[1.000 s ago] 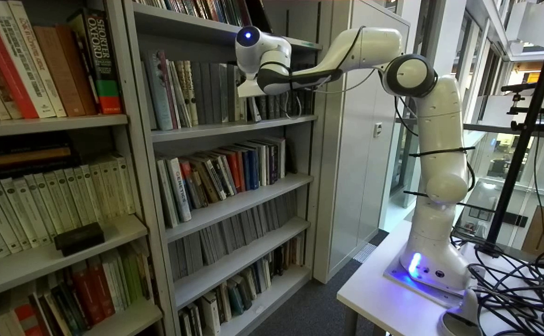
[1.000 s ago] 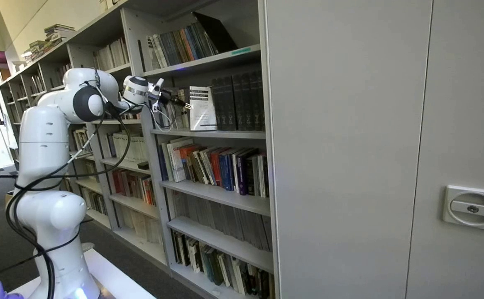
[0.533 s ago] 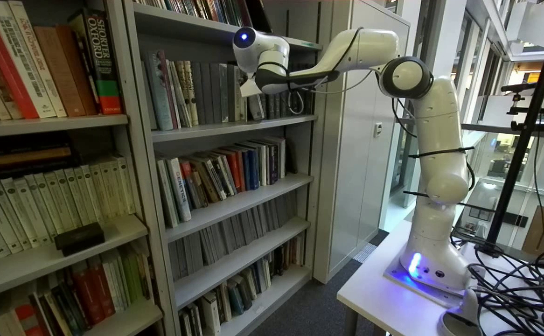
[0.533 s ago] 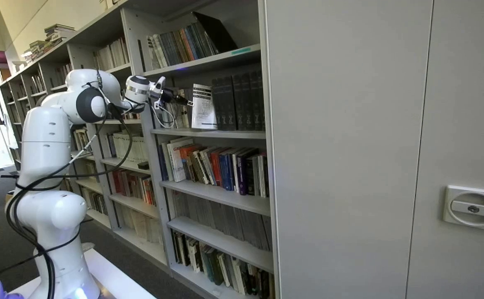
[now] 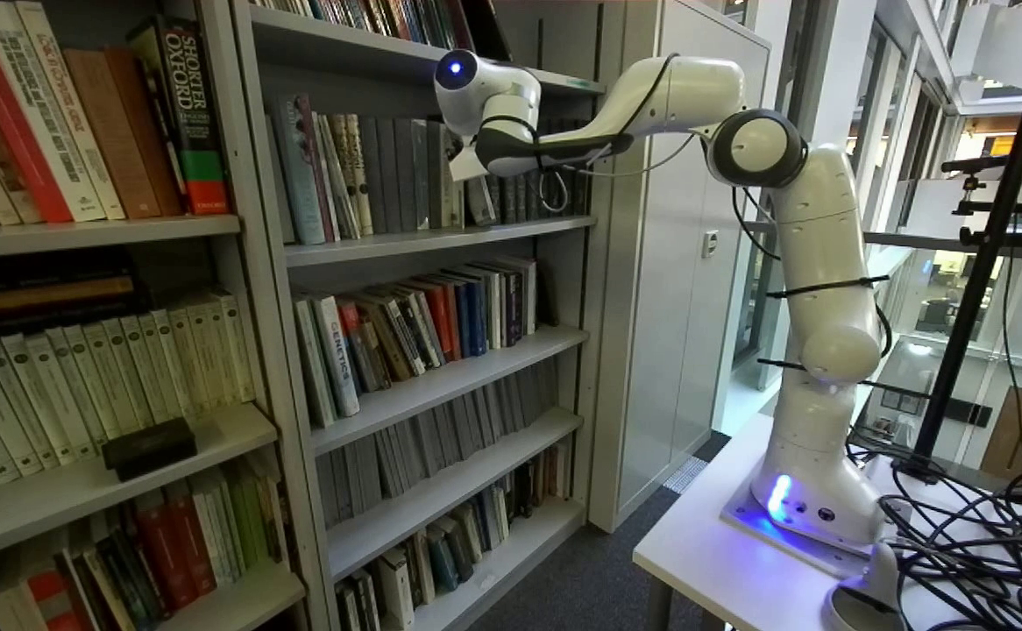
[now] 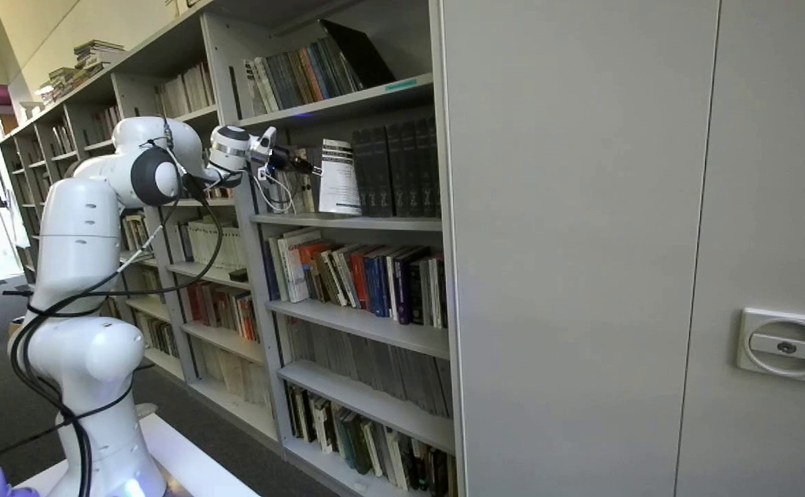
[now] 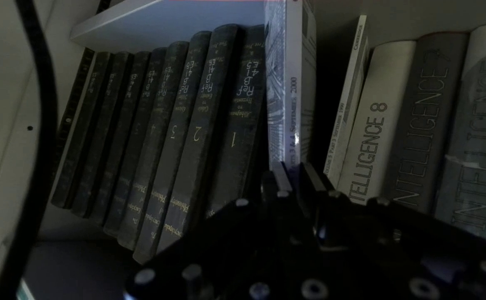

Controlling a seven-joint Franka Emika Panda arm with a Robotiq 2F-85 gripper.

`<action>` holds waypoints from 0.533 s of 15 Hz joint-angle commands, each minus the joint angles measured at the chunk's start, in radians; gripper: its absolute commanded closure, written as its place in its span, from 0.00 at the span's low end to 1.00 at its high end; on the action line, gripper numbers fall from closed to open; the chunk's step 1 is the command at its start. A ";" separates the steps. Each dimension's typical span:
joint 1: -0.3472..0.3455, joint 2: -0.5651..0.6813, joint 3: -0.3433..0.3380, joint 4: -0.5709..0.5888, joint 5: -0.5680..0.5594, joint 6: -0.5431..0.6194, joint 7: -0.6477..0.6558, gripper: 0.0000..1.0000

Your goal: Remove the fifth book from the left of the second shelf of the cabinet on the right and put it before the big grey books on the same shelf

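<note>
A thin white book (image 6: 339, 181) stands upright, slightly tilted, on the second shelf in an exterior view. Its spine, marked September 2000, faces the camera in the wrist view (image 7: 294, 91), which stands upside down. My gripper (image 7: 296, 171) has one finger on each side of this spine and is shut on it; in an exterior view the fingertips (image 6: 317, 171) meet the book's front edge about mid-height. The big dark grey numbered volumes (image 6: 394, 172) stand right beside it, volume 1 nearest in the wrist view (image 7: 236, 125). Whether the book's bottom touches the shelf is unclear.
Grey Intelligence volumes (image 7: 418, 121) and a slim white journal (image 7: 347, 96) stand on the book's opposite side. A shelf board (image 6: 333, 100) runs above the arm's wrist. A closed grey cabinet (image 6: 568, 207) adjoins the shelves. A black cable (image 7: 38, 125) crosses the wrist view.
My gripper and the white book have moved slightly deeper and towards the dark volumes, and the book's top has tipped that way. Over the last half second there is almost no movement.
</note>
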State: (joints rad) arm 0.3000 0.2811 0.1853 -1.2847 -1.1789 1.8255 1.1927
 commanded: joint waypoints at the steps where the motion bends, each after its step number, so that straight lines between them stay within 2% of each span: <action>1: 0.000 0.000 0.000 0.000 0.000 0.000 0.000 0.89; 5: 0.000 0.000 0.000 0.000 0.000 0.000 0.000 0.89; 6: 0.004 0.003 -0.006 -0.002 -0.030 0.005 0.013 0.97; 8: -0.005 0.025 -0.014 0.026 -0.020 -0.002 0.032 0.97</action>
State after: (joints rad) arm 0.3024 0.2820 0.1865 -1.2849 -1.1795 1.8255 1.1986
